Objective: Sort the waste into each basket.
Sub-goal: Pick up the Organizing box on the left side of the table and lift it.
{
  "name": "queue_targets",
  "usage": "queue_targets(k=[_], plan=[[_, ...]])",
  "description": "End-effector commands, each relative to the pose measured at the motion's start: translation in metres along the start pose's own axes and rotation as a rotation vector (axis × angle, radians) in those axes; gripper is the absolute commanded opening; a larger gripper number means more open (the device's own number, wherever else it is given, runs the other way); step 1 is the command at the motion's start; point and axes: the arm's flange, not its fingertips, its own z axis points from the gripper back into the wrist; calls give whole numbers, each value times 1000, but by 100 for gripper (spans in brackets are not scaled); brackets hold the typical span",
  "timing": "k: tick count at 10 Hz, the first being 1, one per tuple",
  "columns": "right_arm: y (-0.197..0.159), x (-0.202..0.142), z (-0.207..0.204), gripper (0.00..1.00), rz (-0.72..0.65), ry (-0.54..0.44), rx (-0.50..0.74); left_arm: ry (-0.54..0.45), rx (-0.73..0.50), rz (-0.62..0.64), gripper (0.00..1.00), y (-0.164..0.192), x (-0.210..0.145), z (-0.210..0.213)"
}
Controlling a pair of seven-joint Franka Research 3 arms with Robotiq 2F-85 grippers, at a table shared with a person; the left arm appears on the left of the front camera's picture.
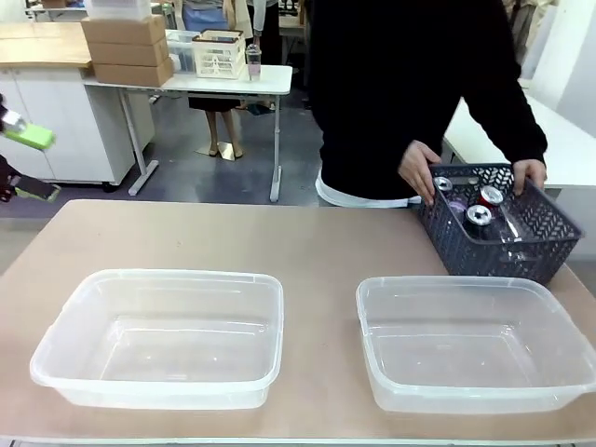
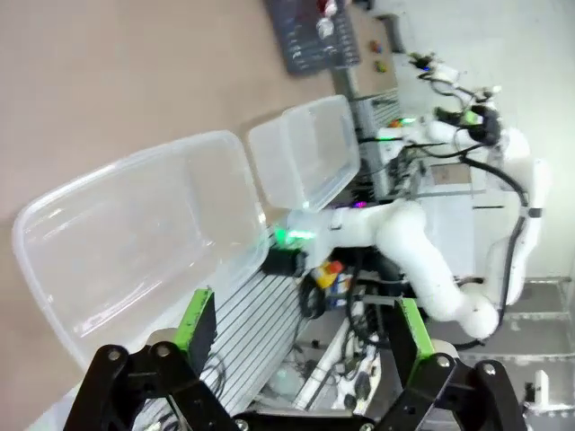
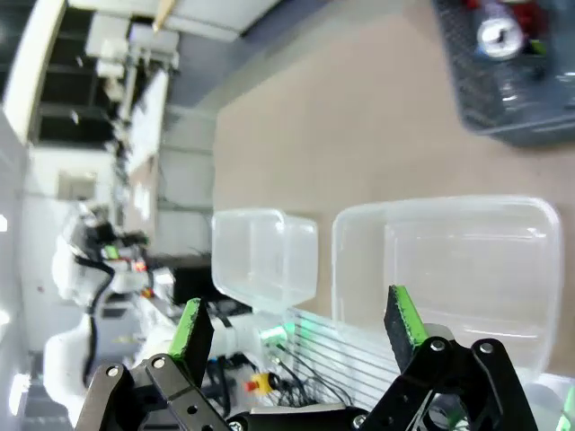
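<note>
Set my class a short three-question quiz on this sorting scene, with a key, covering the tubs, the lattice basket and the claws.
1. True or false: the left clear tub already holds waste.
2. What grips the dark lattice basket? A) nothing B) the person's hands C) a hook
3. Fill in: the left claw and the right claw both stand ____.
Key: 1 false; 2 B; 3 open.
</note>
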Motion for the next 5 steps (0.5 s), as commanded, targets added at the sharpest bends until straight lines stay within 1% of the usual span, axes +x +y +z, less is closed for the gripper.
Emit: queue_targets(k=[1, 2, 3, 4, 5], plan=[[87, 21, -87, 100, 87, 129, -128, 130, 311, 63, 100, -25, 6, 18], [119, 19, -139, 100, 117, 209, -174, 157, 469, 100, 100, -31, -1, 29], [140, 11, -196, 100, 149, 297, -224, 170, 592, 132, 100, -31, -10, 33], [149, -3, -258, 100, 185, 341, -359, 211, 643, 144, 100, -25, -20, 26], [149, -20, -303, 100, 223, 399, -437, 252, 629, 127, 100, -20, -27, 11]])
